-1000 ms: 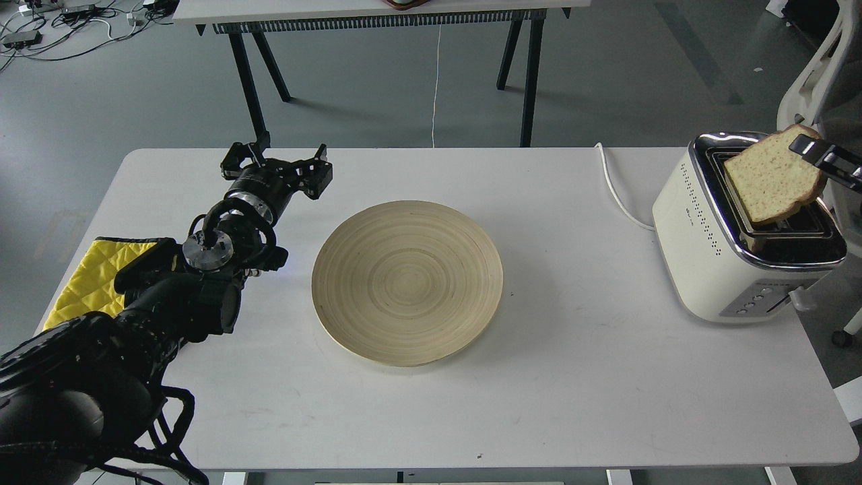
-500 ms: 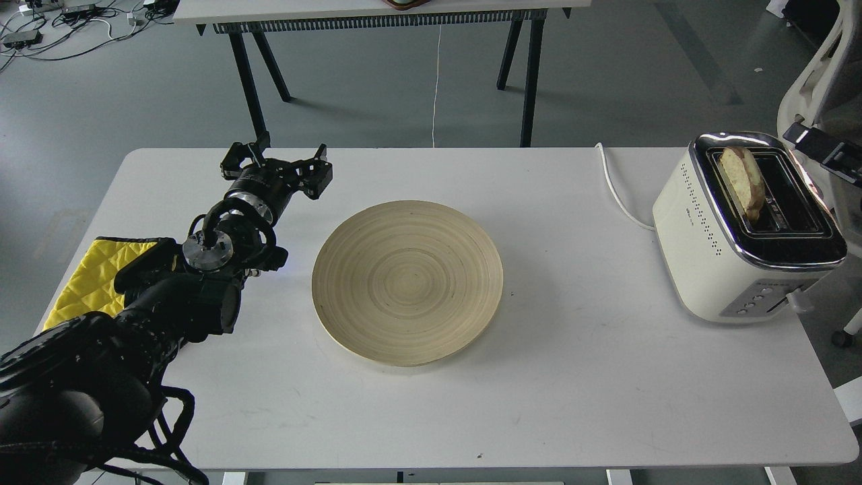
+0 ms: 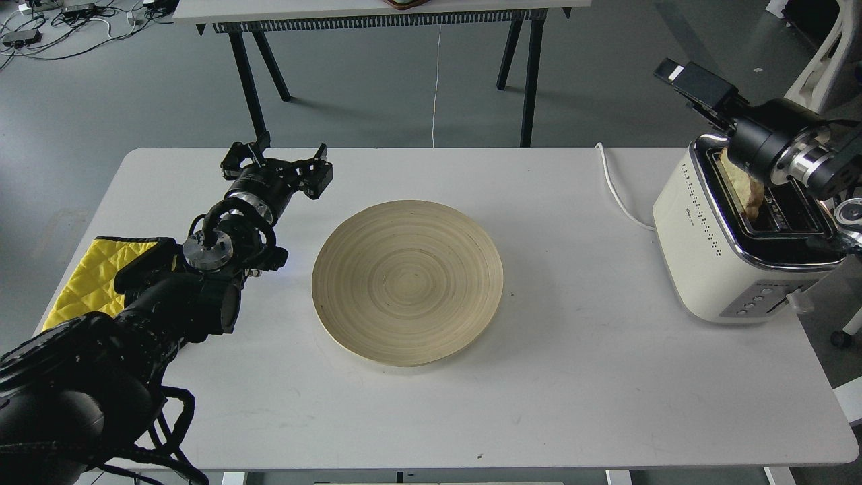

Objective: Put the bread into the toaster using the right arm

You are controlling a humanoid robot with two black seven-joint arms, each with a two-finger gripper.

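The cream-white toaster (image 3: 707, 256) stands at the table's right end. The bread (image 3: 749, 197) stands on edge in its left slot, its top sticking out, partly hidden behind my right arm. My right gripper (image 3: 681, 75) is raised above and behind the toaster's far left corner, apart from the bread and with nothing visibly in it. Its fingers overlap, so open or shut does not show. My left gripper (image 3: 277, 164) rests over the table's far left, open and empty.
A round bamboo plate (image 3: 407, 281) lies mid-table. A yellow cloth (image 3: 87, 273) lies at the left edge under my left arm. The toaster's white cord (image 3: 616, 188) runs to the far edge. A black-legged table stands behind.
One second ago my right gripper held the bread over the toaster. The bread then dropped into the left slot. The right gripper has since let go and moved up and left.
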